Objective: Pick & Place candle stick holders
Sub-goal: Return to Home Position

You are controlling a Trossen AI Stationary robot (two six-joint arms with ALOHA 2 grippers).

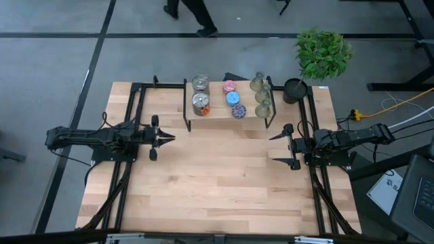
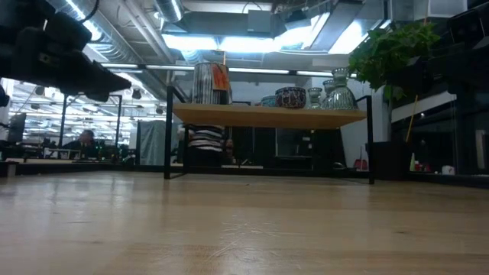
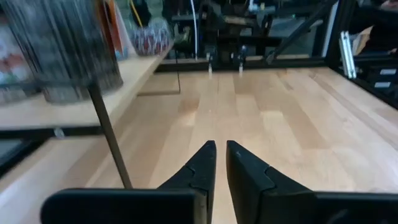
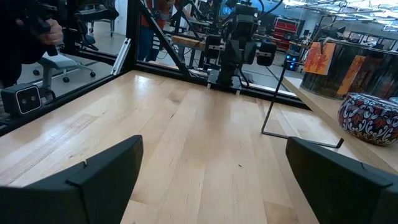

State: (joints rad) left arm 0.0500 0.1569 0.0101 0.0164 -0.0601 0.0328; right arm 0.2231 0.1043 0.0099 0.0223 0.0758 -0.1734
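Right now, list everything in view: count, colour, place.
Silver holders: two, silver, shelf's left end, one behind the other.
Pink holder: one, pink, shelf middle, far side.
Blue holder: one, blue, shelf middle.
Speckled holder: one, purple-speckled, shelf middle, near edge.
Green holders: three, pale green glass, in a row at the shelf's right end.
Shelf: one, wood top on a black frame, far side of the table.
Pot: one, black, right of the shelf.
Plant: one, green, by the pot.
Table: one, pale wood.
Person: one, dark clothes, on the floor beyond the table.
Left claw: shut, empty, left of the shelf.
Right claw: open, empty, right side.
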